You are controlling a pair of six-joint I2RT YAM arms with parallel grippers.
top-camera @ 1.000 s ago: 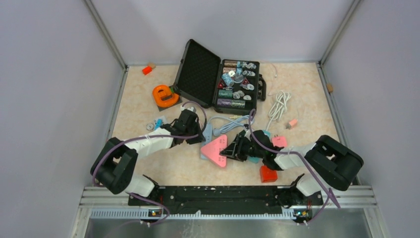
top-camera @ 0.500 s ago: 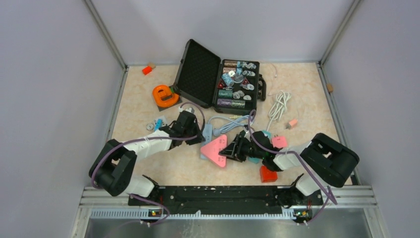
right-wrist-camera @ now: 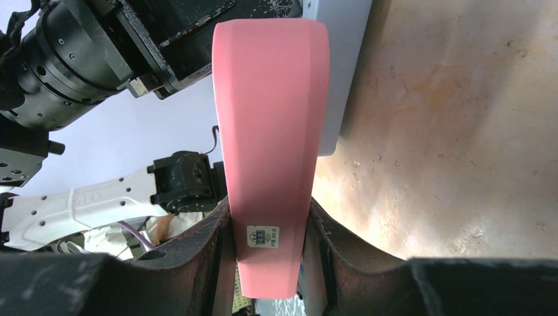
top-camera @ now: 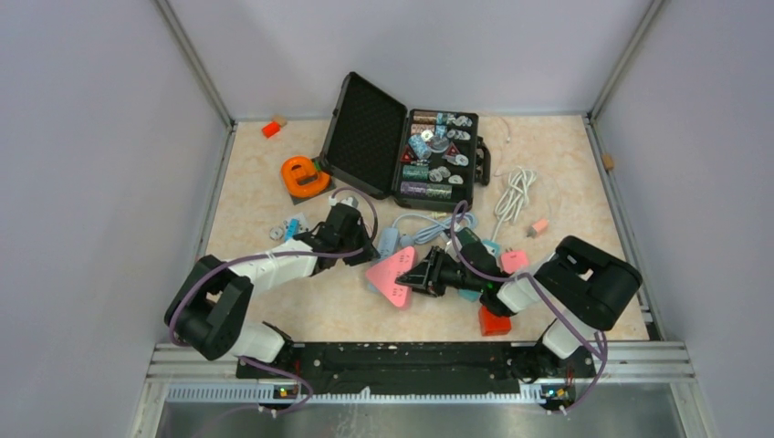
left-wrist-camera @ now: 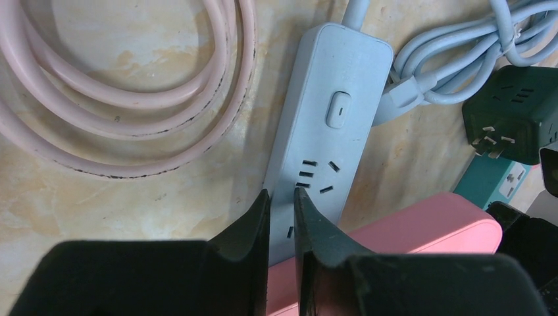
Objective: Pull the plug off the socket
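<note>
The pink triangular plug (top-camera: 392,274) stands tilted on the near end of the pale blue power strip (top-camera: 385,243). My right gripper (top-camera: 422,274) is shut on the plug's right side. In the right wrist view the plug (right-wrist-camera: 270,118) fills the space between the fingers (right-wrist-camera: 220,224), with the strip (right-wrist-camera: 342,66) behind it. My left gripper (top-camera: 363,248) rests on the strip's left edge. In the left wrist view its fingers (left-wrist-camera: 253,224) are nearly together, tips on the strip (left-wrist-camera: 329,131) beside the socket slots, holding nothing. The plug (left-wrist-camera: 421,227) is at lower right.
An open black case (top-camera: 402,146) of small parts stands behind. An orange tape holder (top-camera: 304,176), a white cable (top-camera: 516,192), a pink block (top-camera: 514,261) and a red block (top-camera: 494,321) lie around. A pink cable (left-wrist-camera: 131,85) and a dark green cube adapter (left-wrist-camera: 516,112) flank the strip.
My right gripper has moved slightly left and turned a little. My left gripper has stayed on the strip.
</note>
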